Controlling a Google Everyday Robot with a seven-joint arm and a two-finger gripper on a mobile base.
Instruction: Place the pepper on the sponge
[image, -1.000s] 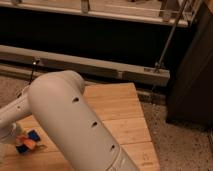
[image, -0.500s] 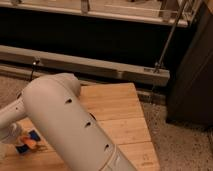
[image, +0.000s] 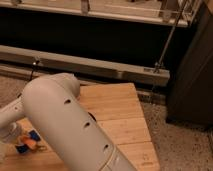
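Your gripper (image: 15, 139) sits low at the near left of the wooden table (image: 122, 117), just beside the task's things; whether it is spread or pinching you cannot tell. Touching it on the right is the blue sponge (image: 23, 148), and the orange pepper (image: 31, 144) lies across the sponge's top. Right of that, the white arm (image: 70, 125) fills the near foreground. Farther right stands a dark cabinet (image: 192, 75).
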